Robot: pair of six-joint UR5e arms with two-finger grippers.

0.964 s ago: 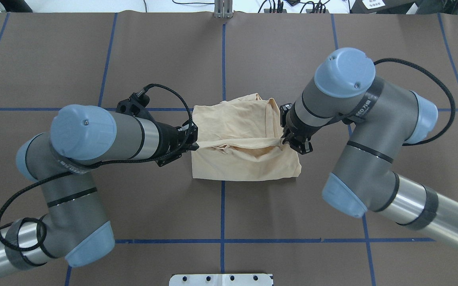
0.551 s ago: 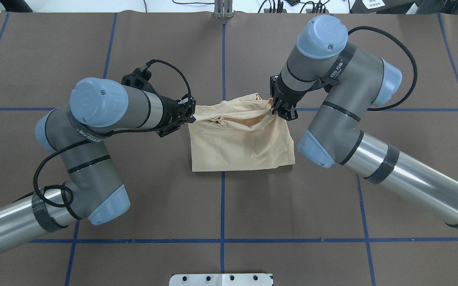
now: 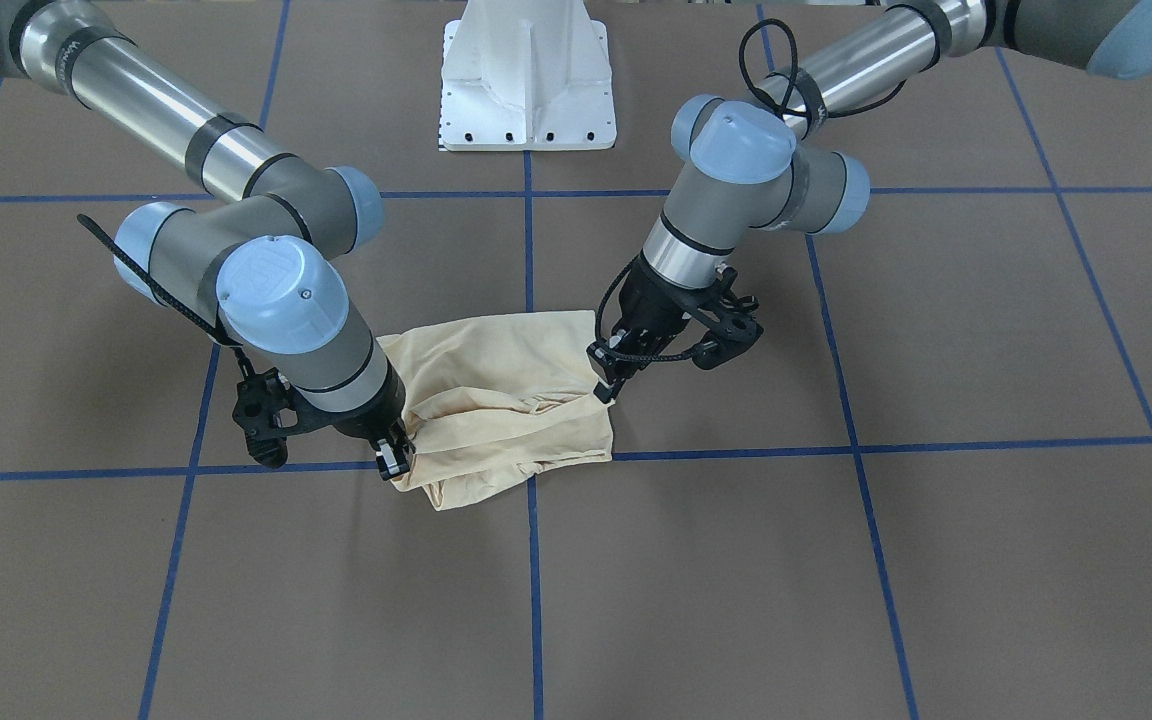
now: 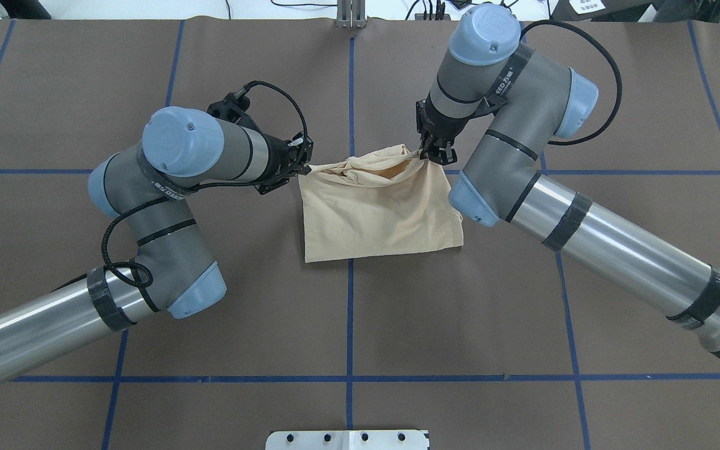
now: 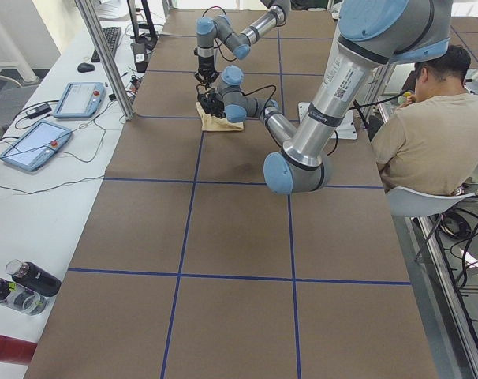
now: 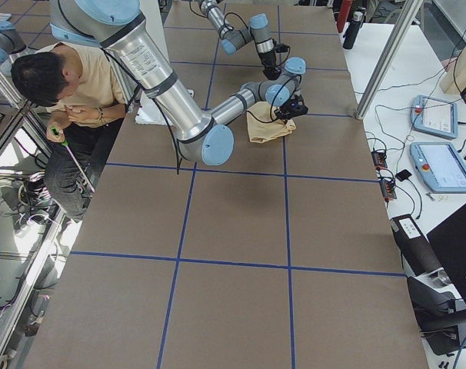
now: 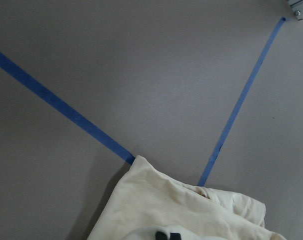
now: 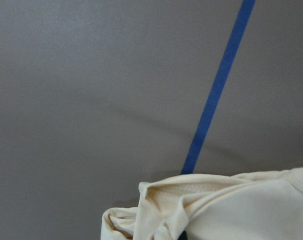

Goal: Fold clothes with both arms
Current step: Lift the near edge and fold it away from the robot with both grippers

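Observation:
The pale cream-yellow shirt [image 4: 379, 212] lies folded into a rough rectangle at the table's middle, print hidden. It also shows in the front view [image 3: 496, 400]. My left gripper [image 4: 305, 164] is shut on the shirt's far left corner, also seen in the front view [image 3: 606, 392]. My right gripper [image 4: 430, 156] is shut on the far right corner, also seen in the front view [image 3: 394, 462]. The held edge runs bunched between them, slightly lifted. Both wrist views show crumpled cloth at their lower edge: left wrist [image 7: 181, 210], right wrist [image 8: 231, 210].
Brown table cover with blue tape grid lines [image 4: 350, 325]. The white pedestal base [image 3: 528, 75] stands at the robot's side. A seated person [image 5: 428, 126] is beside the table. Tablets [image 6: 441, 142] and bottles [image 5: 22, 288] lie on the side benches.
Both grippers carried the held shirt edge away from the robot, from mid-shirt to its far edge. The folded layer now covers the lower one, and both arms have stretched forward.

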